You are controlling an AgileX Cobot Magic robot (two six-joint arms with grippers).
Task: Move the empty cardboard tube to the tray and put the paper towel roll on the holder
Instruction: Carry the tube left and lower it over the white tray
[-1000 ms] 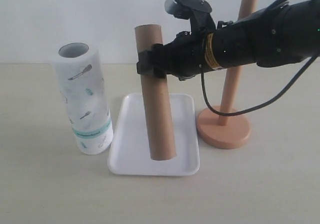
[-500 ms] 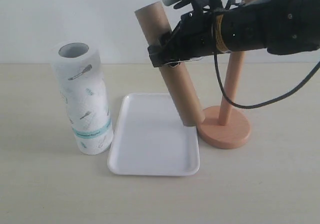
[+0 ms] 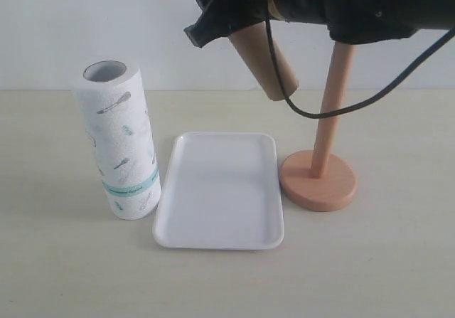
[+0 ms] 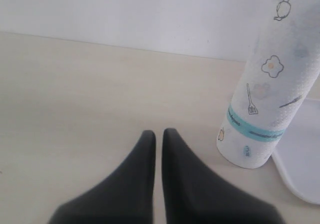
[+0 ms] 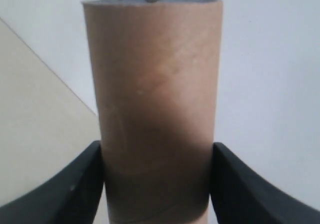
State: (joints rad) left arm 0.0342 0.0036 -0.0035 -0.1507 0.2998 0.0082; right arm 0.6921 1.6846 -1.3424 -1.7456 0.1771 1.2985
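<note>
Your right pincer (image 5: 157, 156) is grasping the empty cardboard tube (image 3: 261, 56), with 1 finger pressed against each side. The tube hangs tilted in the air, its upper part hidden behind the arm and its lower end well clear of the tray (image 3: 220, 190) beneath. The tray lies flat on the bench (image 3: 71, 261). The paper towel roll (image 3: 117, 144) stands upright just left of the tray, teal band low and core opening upward; you cannot tell whether roll and rim touch. The holder (image 3: 320, 179) stands just right of the tray. Your left pincer (image 4: 158, 136) is clenched, with only a thin slit between its 2 fingers, well above the bench.
</note>
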